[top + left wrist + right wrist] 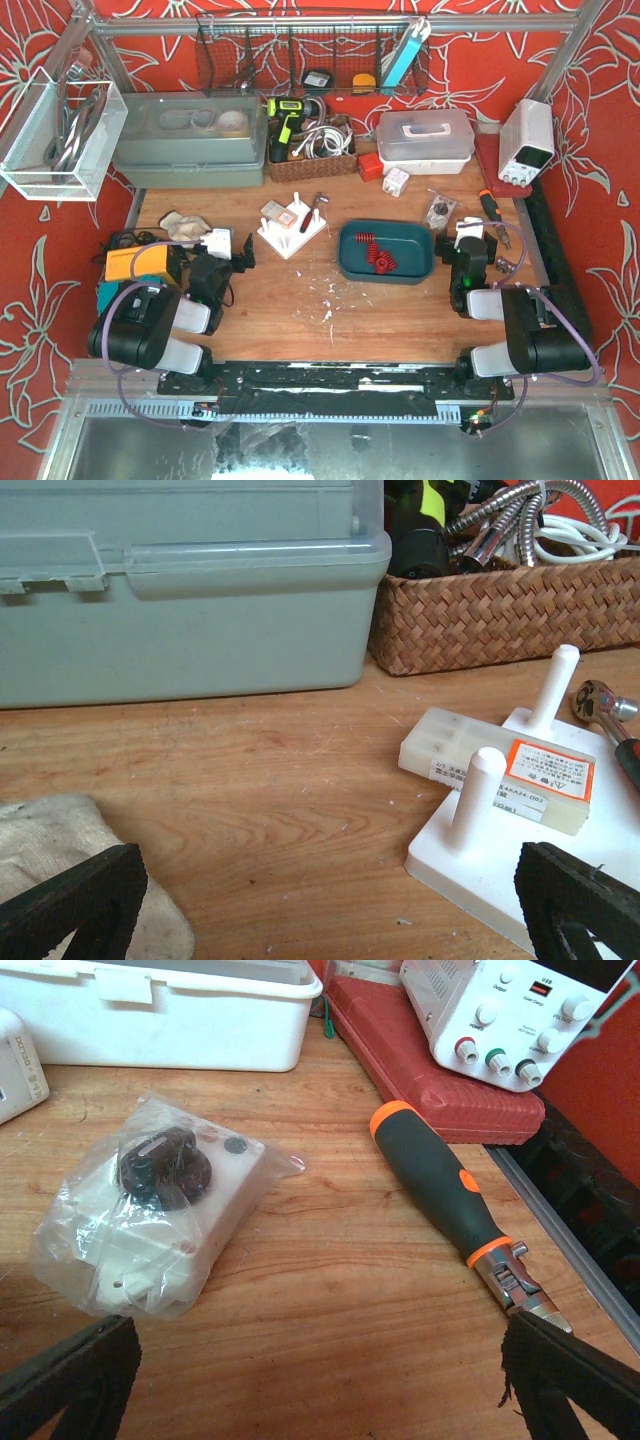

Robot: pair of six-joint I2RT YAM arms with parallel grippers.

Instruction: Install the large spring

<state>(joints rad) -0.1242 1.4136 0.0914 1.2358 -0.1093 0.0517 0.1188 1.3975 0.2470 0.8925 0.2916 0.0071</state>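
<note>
Red springs (pixel 376 252) lie in a dark teal tray (pixel 412 270) at the table's middle right; I cannot tell which is the large one. A white peg board (pixel 293 231) with upright white pegs stands left of the tray; it also shows in the left wrist view (pixel 520 850), with a small labelled plastic box (pixel 500 768) lying on it. My left gripper (pixel 228 252) is open and empty, low over the table left of the board. My right gripper (pixel 472 243) is open and empty, right of the tray.
A cloth (pixel 60 870) lies by the left gripper. A grey lidded bin (pixel 190 590) and a wicker basket (pixel 500 610) stand behind. Near the right gripper lie a bagged white part (pixel 160 1215), an orange-black ratchet screwdriver (pixel 450 1195), a red case (pixel 430 1070) and a power supply (pixel 510 1010).
</note>
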